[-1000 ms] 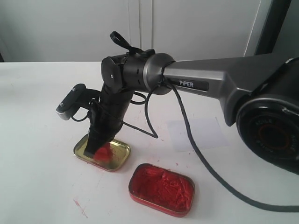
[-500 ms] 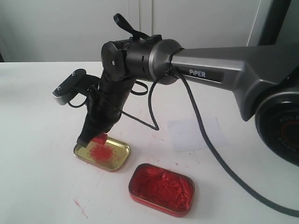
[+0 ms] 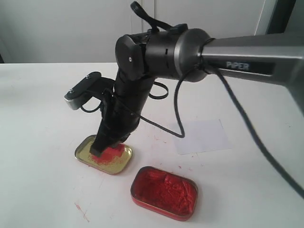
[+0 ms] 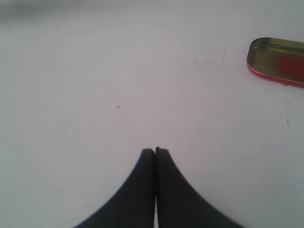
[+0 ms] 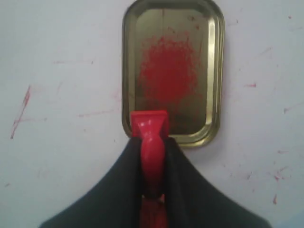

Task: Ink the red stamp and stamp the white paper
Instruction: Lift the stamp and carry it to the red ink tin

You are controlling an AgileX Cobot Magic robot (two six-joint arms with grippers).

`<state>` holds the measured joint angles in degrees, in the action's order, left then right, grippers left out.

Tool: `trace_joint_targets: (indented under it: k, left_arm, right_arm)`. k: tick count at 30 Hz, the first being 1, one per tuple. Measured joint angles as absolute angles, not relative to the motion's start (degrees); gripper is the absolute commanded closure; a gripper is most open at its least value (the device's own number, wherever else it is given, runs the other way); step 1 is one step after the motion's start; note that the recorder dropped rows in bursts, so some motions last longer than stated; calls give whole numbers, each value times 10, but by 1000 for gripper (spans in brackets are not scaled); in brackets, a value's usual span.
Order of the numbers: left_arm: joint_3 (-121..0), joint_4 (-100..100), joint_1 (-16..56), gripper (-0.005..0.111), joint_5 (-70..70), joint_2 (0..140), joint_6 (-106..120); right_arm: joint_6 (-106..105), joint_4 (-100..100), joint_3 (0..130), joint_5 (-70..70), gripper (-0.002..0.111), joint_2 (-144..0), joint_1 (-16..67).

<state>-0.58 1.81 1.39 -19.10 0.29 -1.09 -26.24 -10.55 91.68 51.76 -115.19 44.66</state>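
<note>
From the exterior view, the right claw (image 3: 105,146) points down above the gold tin (image 3: 92,159). It is clamped on the red stamp (image 3: 115,152), which is raised above the tin. The tin of red paste (image 3: 164,192) lies near it on the white surface (image 3: 38,118). The white paper (image 3: 202,136) lies flat further right, apart from both tins.

In the left wrist view, the left claw (image 4: 155,153) hangs over bare surface, jaws pressed together, holding nothing.

In the right wrist view, the jaws pinch the stamp's handle. Its square base is over the tin's rim, beside a red smudge.
</note>
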Motion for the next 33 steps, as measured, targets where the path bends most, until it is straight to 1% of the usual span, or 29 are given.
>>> trace_joint_targets:
  k: [7, 12, 18, 26, 33]
  left_arm:
    - [-6, 18, 14, 107, -191, 3, -11]
    - [-6, 18, 14, 107, -191, 3, -11]
    - [-6, 18, 14, 107, -191, 3, -11]
    - [-6, 18, 14, 107, -191, 3, -11]
    - [-6, 18, 14, 107, -191, 3, -11]
  right_arm:
    - [-261, -83, 807, 507, 108, -1063, 447]
    - [-262, -68, 753, 504, 108, -1031, 447]
    - [-262, -51, 696, 493, 108, -1022, 447]
    - [-255, -68, 615, 408, 108, -1021, 425]
    - [-255, -93, 588, 362, 108, -1020, 424]
